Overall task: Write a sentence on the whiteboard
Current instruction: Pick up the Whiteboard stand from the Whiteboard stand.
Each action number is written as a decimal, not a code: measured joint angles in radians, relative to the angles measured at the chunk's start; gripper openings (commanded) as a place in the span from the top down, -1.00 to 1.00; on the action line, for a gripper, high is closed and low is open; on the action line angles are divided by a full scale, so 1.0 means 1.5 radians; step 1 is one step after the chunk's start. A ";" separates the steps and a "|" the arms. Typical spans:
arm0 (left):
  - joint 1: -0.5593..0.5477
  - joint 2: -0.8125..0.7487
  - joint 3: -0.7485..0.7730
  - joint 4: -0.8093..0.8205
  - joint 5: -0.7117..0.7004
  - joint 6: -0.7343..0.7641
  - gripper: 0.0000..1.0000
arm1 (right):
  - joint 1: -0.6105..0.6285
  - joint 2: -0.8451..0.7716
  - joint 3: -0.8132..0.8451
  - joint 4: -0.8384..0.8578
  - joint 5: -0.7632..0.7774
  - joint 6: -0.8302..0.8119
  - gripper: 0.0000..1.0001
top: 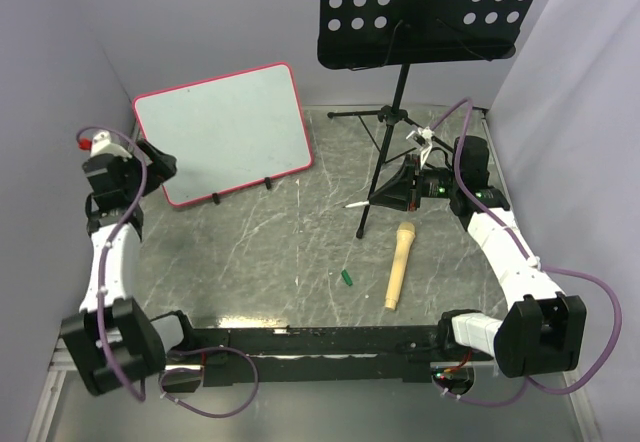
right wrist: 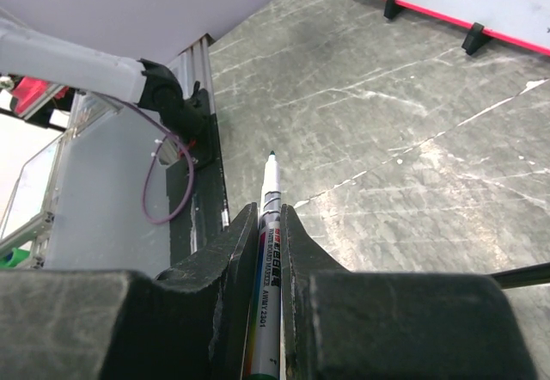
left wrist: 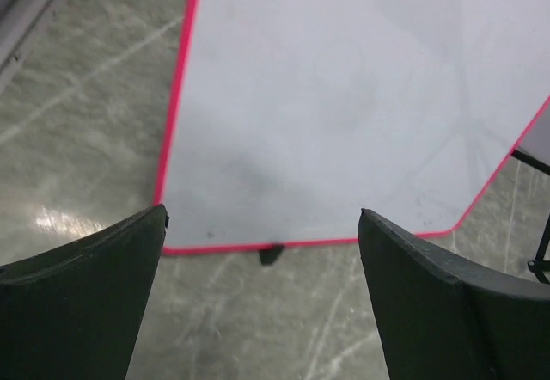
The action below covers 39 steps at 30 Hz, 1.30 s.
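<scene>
This is a robotics lab test cell. Plain grey panels (top: 60,42) close in a marbled worktop (top: 300,252) from 9 to 3 o'clock. At 6 o'clock, a black rail (top: 330,340) on aluminium framing (right wrist: 199,70) carries the left arm (top: 110,262) and right arm (top: 510,252), trailing purple cables (right wrist: 144,193).

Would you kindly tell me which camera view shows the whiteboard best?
The top external view: nearly the whole whiteboard shows there, with its pink frame and no writing visible. The left wrist view shows its lower part up close, cut off by the picture's edges. The right wrist view catches only a strip along one edge.
</scene>
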 measured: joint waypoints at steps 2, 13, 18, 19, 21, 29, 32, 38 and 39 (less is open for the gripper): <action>0.045 0.044 0.012 0.044 0.052 0.018 -0.96 | 0.000 0.001 0.000 0.000 -0.003 0.002 1.00; 0.189 0.290 0.131 0.170 0.301 0.073 -0.95 | 0.000 0.013 -0.001 0.003 -0.012 0.006 1.00; 0.186 0.382 0.144 0.193 0.377 0.114 -0.87 | 0.000 0.016 -0.001 0.003 -0.011 0.006 1.00; 0.186 0.404 0.154 0.202 0.396 0.118 -0.86 | 0.000 0.016 -0.001 0.003 -0.011 0.006 1.00; 0.186 0.448 0.174 0.224 0.429 0.127 -0.76 | 0.000 0.016 -0.001 0.003 -0.011 0.004 1.00; 0.186 0.559 0.275 0.256 0.564 0.139 -0.42 | 0.000 0.027 -0.001 0.001 -0.008 -0.004 1.00; 0.186 0.579 0.285 0.283 0.611 0.123 -0.36 | 0.000 0.039 -0.001 -0.002 -0.007 -0.006 1.00; 0.186 0.607 0.289 0.368 0.665 0.060 -0.18 | 0.000 0.052 -0.001 -0.006 -0.006 -0.006 1.00; 0.186 0.610 0.288 0.393 0.671 0.042 -0.17 | 0.000 0.052 -0.001 -0.007 -0.006 -0.006 1.00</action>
